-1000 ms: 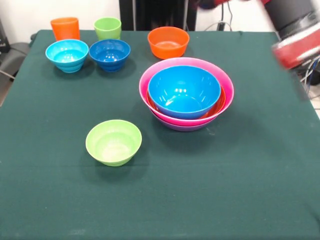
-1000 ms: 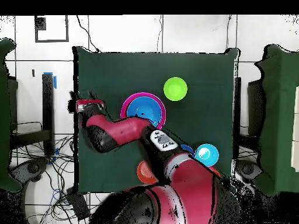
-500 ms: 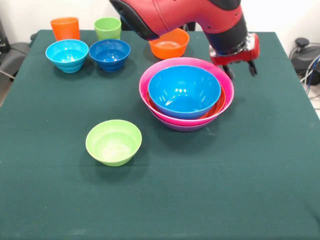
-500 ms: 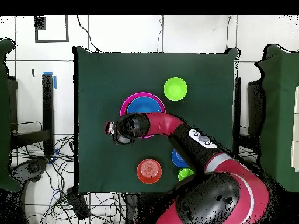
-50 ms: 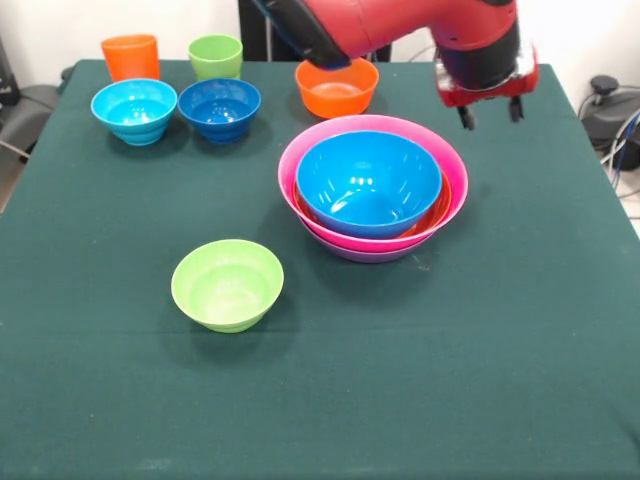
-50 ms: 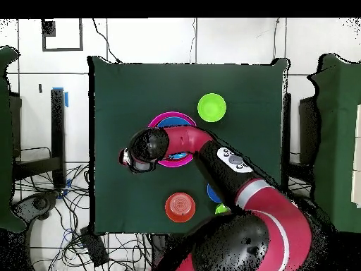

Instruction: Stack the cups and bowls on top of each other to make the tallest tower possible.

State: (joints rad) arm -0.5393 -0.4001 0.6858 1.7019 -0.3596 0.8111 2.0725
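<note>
I read no labels or writing anywhere. Pincer (image 5: 490,113) hangs empty, fingers spread, above the desk (image 5: 520,330) beside the tower (image 5: 372,190). Lime-green small bowl (image 5: 227,284) sits apart, nearer the camera.

A dark green table (image 5: 520,330) stands over a white tiled floor (image 6: 141,42) with cables (image 6: 49,201)

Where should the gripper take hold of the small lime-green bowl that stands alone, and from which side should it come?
Probably at the rim, from straight above. The lime-green bowl stands upright with its mouth open and bare table all round it, so one finger could go inside the thin wall and one outside. Its rounded, glossy sides would likely slip in a sideways pinch. The gripper hangs open beside the tower, holding nothing.
</note>
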